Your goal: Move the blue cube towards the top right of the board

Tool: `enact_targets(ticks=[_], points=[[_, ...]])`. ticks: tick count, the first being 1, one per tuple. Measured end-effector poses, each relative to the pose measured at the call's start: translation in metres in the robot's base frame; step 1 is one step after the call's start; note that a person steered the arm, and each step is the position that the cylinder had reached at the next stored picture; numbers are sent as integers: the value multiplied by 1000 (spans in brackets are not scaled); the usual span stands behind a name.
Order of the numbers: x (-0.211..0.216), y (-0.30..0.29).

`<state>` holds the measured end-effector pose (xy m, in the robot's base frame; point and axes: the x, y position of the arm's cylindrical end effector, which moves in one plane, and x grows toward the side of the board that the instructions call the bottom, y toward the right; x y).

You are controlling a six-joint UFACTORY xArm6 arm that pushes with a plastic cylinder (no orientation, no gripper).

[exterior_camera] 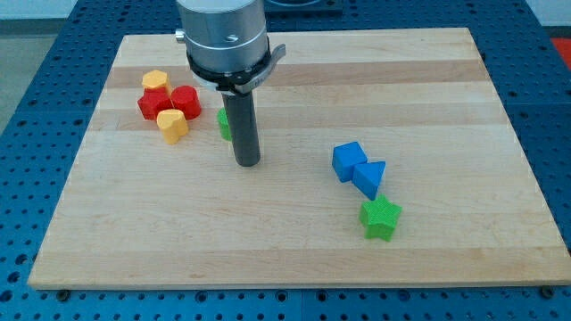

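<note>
The blue cube (349,161) lies right of the worktop's (428,80) middle, a little nearer the bottom edge than the top, well short of the top right corner. A blue triangle (369,177) touches its lower right side, and a green star (382,218) sits just below that, towards the bottom edge. My tip (247,164) rests on the worktop well to the cube's left, near the centre, apart from every block; there is no gripper on the rod. A green block (223,124), mostly hidden, shows just behind the rod's left side. Towards the top left corner, two red blocks (153,103) (186,101) and two yellow blocks (156,81) (172,125) sit clustered, touching.
</note>
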<state>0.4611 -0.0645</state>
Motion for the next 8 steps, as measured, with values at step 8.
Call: enact_targets(ticks=[8], points=[[-9, -50]])
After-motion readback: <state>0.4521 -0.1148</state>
